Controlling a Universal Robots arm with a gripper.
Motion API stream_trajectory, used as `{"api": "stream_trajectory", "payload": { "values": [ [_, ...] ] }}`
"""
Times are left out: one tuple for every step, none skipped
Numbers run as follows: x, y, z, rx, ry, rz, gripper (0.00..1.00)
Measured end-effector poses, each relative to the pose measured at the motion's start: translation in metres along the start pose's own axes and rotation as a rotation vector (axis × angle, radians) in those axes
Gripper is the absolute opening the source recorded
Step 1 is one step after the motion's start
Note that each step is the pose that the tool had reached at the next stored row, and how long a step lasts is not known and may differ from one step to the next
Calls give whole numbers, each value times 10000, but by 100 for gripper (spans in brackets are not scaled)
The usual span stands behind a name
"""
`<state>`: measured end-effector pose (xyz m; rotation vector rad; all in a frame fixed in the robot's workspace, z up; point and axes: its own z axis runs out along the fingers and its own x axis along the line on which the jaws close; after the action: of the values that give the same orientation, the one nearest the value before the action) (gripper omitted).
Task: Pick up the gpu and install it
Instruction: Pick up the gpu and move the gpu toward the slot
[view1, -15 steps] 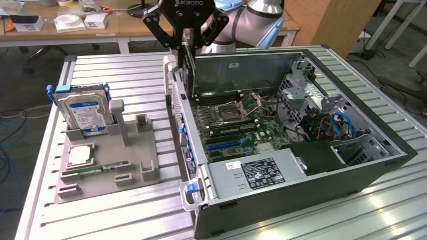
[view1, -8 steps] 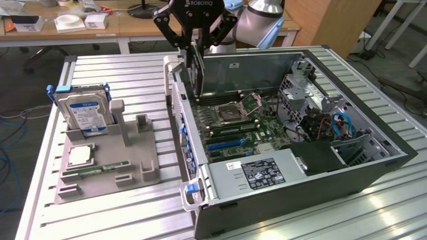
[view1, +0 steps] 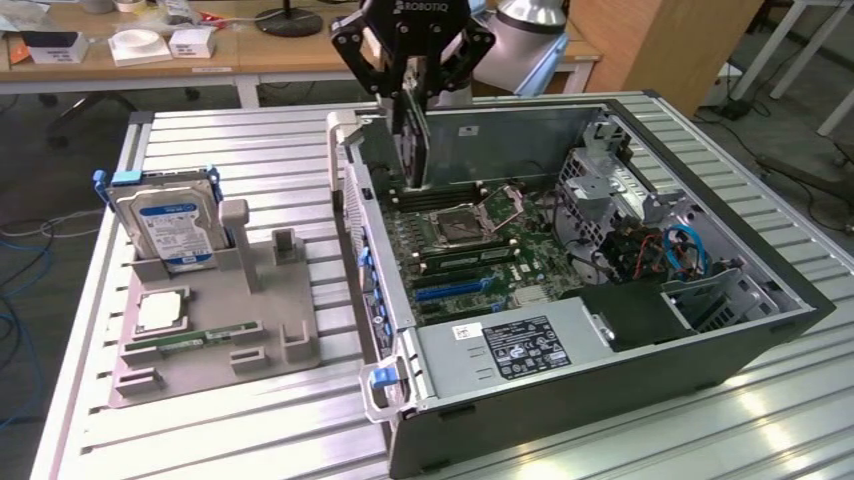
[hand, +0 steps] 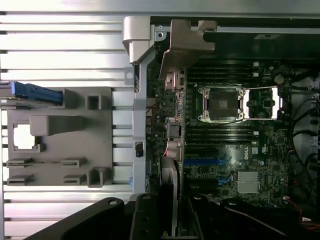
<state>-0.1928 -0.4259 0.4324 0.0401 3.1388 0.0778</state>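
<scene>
Exterior view. We find the gripper (view1: 416, 95) above the rear of the open computer case (view1: 747, 335), its fingers clamped on the gpu (view1: 415, 150). The card hangs on edge, clear of the motherboard (view1: 467, 250). We judge the pick-up complete and the installation outstanding: the card is not seated, and the blue expansion slot (view1: 447, 290) lies bare. On the grey parts holder (view1: 267, 330) just beside the case stand the hard drive (view1: 167, 225) and the RAM stick (view1: 194, 338), untouched. "ROBOTIQ" is legible on the gripper body. The drive's blue label and the power supply's label (view1: 527, 345) carry print we cannot read.

Wrist view. Looking down, we see the gpu (hand: 169, 200) edge-on between the gripper's (hand: 170, 222) dark fingers, over the rear edge of the motherboard (hand: 230, 150) and near the case wall (hand: 140, 100). The blue expansion slot (hand: 202, 162) is beside it, unoccupied. The parts holder (hand: 75, 130) lies outside the case. Board lettering near the slots appears to read "DELL"; we cannot confirm it.
</scene>
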Motion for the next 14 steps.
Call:
{"api": "stream_trajectory", "payload": {
  "values": [
    [-26,1,0,0,0,0,27],
    [-59,2,0,0,0,2,27],
    [-93,2,0,0,0,2,27],
    [-129,4,0,1,0,3,27],
    [-162,4,0,0,1,1,27],
    [-194,5,0,1,1,0,27],
    [-225,6,0,0,1,1,27],
    [-255,7,1,0,0,2,27],
    [-288,8,1,0,0,2,27],
    [-317,8,0,0,1,2,27],
    [-346,9,1,0,0,1,27],
    [-375,9,1,-1,0,0,27],
    [-401,10,1,0,0,1,27],
    [-424,11,1,1,1,2,27]
  ]
}}
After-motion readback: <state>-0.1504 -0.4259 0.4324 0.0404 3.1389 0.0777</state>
